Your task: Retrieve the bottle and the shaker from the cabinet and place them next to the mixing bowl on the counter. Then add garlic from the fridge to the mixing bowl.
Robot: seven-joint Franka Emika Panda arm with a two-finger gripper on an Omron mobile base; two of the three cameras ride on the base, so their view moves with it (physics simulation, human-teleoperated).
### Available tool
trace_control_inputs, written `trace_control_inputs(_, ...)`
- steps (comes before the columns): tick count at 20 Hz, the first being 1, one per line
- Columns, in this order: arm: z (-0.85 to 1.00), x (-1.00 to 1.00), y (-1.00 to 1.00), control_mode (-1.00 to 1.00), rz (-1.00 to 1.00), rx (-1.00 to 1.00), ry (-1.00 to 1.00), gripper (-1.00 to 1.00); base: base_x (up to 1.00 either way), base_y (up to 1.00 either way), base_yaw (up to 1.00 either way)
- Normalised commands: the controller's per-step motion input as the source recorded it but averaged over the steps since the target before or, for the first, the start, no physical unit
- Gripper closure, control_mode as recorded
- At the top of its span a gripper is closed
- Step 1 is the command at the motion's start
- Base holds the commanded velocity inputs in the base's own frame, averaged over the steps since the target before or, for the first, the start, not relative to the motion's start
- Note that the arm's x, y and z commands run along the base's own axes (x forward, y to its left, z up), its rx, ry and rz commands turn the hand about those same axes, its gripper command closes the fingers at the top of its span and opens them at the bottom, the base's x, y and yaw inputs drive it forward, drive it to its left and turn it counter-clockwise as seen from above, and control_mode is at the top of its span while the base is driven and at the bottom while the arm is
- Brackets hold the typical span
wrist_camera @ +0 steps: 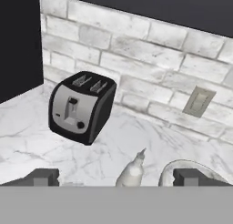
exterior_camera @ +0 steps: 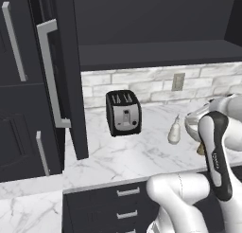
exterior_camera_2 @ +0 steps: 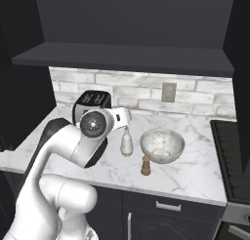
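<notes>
- The table (exterior_camera_2: 195, 173) is white marble with grey veins, above dark drawers (exterior_camera: 120, 206) with slim silver handles.
- The bottle (exterior_camera_2: 127, 142) is creamy white, pear-shaped, with a thin pointed nozzle. It stands upright on the table, just beside the bowl (exterior_camera_2: 162, 145), at the bowl's 9 o'clock in the right base view.
- The bowl is round and whitish, its inside speckled grey-brown.
- The shaker (exterior_camera_2: 145, 166) is small, brown and wooden, shaped like a pepper mill. It stands upright at the bowl's 7 o'clock, close to its rim.
- A glossy black toaster (wrist_camera: 82, 107) with a brushed silver face and two slots sits at the bottle's 10 o'clock, well apart.
- The cabinet (exterior_camera: 156, 54), dark charcoal, has its door (exterior_camera: 64, 76) swung open, with a long grey bar handle.
- The claw (wrist_camera: 117, 177) hangs in the air short of the bottle, jaws spread wide, holding nothing.
- The wall is pale brick-patterned tile with a grey outlet plate (wrist_camera: 198, 102).
</notes>
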Motion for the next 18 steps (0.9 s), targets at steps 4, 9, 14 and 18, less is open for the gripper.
trace_control_inputs(4, -0.01, -0.98, 0.00, -1.00, 0.00, -0.07, -0.02, -1.00, 0.00, 0.00, 0.00)
trace_control_inputs(9, -0.14, -0.67, 0.32, -1.00, 0.00, -0.06, -0.10, -1.00, 0.00, 0.00, 0.00)
trace_control_inputs(14, -0.26, -0.06, 0.66, -1.00, 0.00, -0.06, -0.09, -1.00, 0.00, 0.00, 0.00)
trace_control_inputs(18, -0.09, 0.00, 0.64, -1.00, -0.02, -0.04, -0.02, -1.00, 0.00, 0.00, 0.00)
